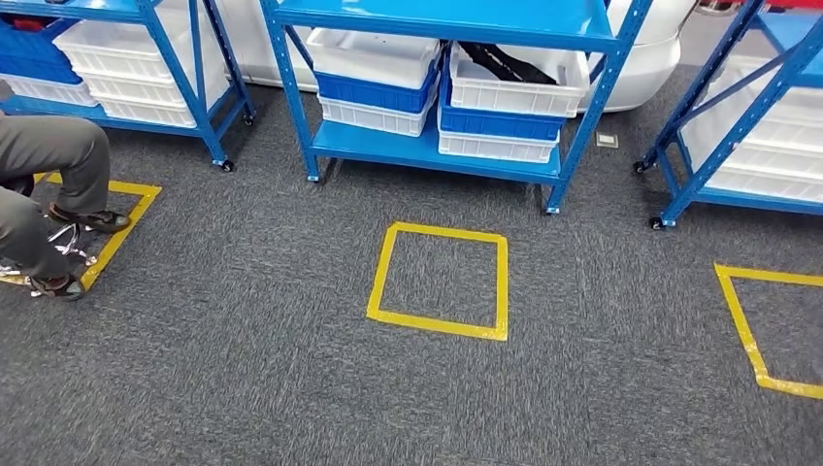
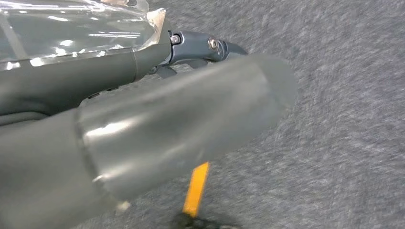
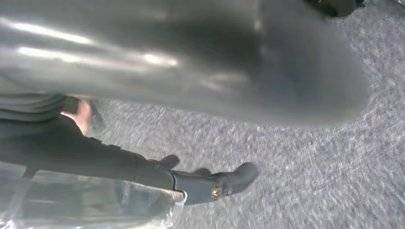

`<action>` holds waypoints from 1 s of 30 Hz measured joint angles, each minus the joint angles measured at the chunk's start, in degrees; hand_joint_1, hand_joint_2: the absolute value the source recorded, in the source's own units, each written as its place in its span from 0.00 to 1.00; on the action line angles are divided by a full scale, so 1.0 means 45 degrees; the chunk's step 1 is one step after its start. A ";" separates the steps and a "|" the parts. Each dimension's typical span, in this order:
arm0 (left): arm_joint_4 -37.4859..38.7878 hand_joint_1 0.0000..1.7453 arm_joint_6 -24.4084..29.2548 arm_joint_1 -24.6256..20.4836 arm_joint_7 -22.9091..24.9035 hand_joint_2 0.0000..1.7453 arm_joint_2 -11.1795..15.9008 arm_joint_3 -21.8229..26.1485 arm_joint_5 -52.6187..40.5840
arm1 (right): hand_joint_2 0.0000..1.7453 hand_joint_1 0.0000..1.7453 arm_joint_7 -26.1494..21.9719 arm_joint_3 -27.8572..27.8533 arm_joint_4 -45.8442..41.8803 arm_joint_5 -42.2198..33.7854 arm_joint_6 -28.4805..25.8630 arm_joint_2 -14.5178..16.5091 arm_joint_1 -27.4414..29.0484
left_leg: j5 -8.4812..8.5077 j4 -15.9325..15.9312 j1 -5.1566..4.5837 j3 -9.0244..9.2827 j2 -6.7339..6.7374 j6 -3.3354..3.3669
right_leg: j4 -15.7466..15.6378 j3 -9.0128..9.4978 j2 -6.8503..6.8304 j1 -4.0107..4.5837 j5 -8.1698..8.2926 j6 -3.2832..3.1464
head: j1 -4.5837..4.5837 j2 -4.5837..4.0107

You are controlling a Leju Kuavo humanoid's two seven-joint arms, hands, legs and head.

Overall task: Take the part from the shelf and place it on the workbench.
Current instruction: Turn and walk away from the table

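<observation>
- Grey carpet (image 1: 291, 388) covers the floor in the head view, marked with a yellow tape square (image 1: 439, 280) near the middle and part of another tape outline (image 1: 757, 330) at 3 o'clock.
- Beyond the square, at 12 o'clock, stands a blue shelf (image 1: 437, 150) on castors, its low tier stacked with white and blue bins.
- One white bin (image 1: 514, 83) at the top of the right-hand stack holds a dark part (image 1: 505, 63) lying slanted inside it; what kind of part it is cannot be told.
- More blue racks with stacked bins stand at 10 o'clock (image 1: 146, 87) and 2 o'clock (image 1: 747, 136).
- At 9 o'clock a person's legs (image 1: 49, 184) in grey trousers and dark shoes rest over another yellow outline.
- The left hand (image 2: 143, 138) hangs over the carpet in its wrist view, thumb large and blurred, a darker finger (image 2: 200, 47) beside clear plastic wrapping; a strip of yellow tape (image 2: 197, 188) lies below. It holds nothing visible, and its fingers are open.
- The right hand (image 3: 191, 71) also hangs over carpet, with a dark finger (image 3: 210, 183) extended; its fingers are open too.
</observation>
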 joint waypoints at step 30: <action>0.0028 0.00 0.0078 0.0058 0.0080 0.00 -0.0142 0.0050 0.0050 | 0.00 0.00 0.0023 -0.0006 0.0009 0.0315 0.0052 -0.0187 -0.0083 | -0.0085 0.0616 0.0293 -0.0036 0.0159 -0.0451 | -0.0231 -0.0659 -0.0045 -0.0132 -0.0263 0.0083 | 0.0092 0.0006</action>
